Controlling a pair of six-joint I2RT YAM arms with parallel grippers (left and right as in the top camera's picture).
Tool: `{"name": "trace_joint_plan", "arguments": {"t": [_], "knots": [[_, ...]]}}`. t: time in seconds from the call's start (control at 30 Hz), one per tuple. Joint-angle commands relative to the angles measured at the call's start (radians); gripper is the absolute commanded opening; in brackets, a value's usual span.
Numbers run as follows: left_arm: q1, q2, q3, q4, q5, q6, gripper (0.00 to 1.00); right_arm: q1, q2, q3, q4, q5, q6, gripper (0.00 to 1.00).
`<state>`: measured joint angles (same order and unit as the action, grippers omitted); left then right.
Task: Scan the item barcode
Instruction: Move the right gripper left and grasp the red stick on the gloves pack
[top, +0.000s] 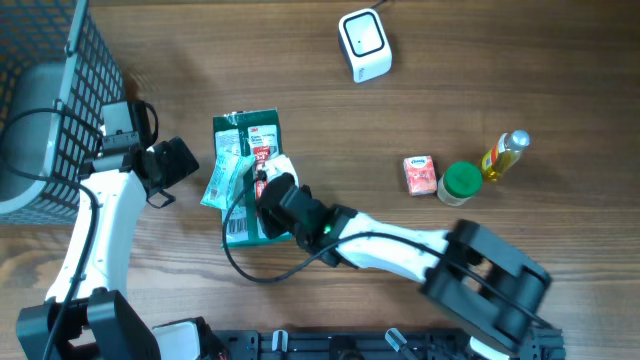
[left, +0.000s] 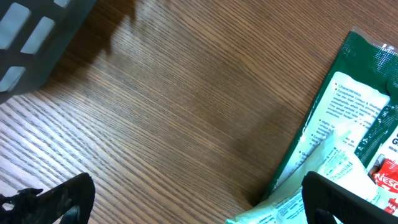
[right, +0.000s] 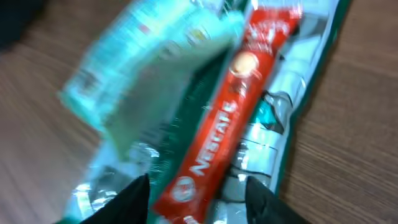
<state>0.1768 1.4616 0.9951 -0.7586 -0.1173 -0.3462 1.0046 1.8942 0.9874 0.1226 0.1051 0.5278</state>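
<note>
A green foil packet (top: 250, 130) lies flat left of the table's middle, with a barcode label (top: 236, 228) at its near end. A pale teal packet (top: 225, 178) overlaps its left edge. On top lies a red Nescafé sachet (right: 236, 106). My right gripper (top: 262, 188) hangs over the pile, open, its fingers either side of the sachet's near end (right: 199, 199) with a gap on both sides. My left gripper (top: 172, 180) is wide open just left of the pile, bare wood between its fingers (left: 199, 208), its right finger above the teal packet (left: 292, 208). The white scanner (top: 363, 44) stands at the far edge.
A dark plastic basket (top: 50, 90) fills the far left corner, behind my left arm. To the right stand a small pink box (top: 420, 174), a green-lidded jar (top: 460, 183) and a yellow bottle (top: 504, 154). Bare wood lies between the pile and the scanner.
</note>
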Motion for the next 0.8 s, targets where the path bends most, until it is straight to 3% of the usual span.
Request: {"name": "trace_joint_plan", "arguments": {"t": [0.0,0.13,0.33,0.37,0.47,0.6,0.77], "knots": [[0.005,-0.012,0.013,0.002,0.001,0.001,1.0,0.0,0.079,0.007,0.025,0.037,-0.004,0.5],[0.005,-0.012,0.013,0.002,0.001,0.001,1.0,0.0,0.087,0.007,0.03,-0.021,-0.005,0.49],[0.005,-0.012,0.013,0.002,0.001,0.001,1.0,-0.001,0.107,0.007,0.038,-0.023,-0.016,0.2],[0.005,-0.012,0.013,0.002,0.001,0.002,1.0,-0.006,0.088,0.007,0.042,-0.023,-0.043,0.04],[0.005,-0.012,0.013,0.002,0.001,0.001,1.0,-0.039,-0.054,0.007,0.019,-0.015,-0.14,0.04],[0.005,-0.012,0.013,0.002,0.001,0.001,1.0,-0.092,-0.259,0.007,-0.151,0.027,-0.29,0.04],[0.005,-0.012,0.013,0.002,0.001,0.001,1.0,-0.097,-0.284,0.0,-0.398,0.29,-0.371,0.04]]}}
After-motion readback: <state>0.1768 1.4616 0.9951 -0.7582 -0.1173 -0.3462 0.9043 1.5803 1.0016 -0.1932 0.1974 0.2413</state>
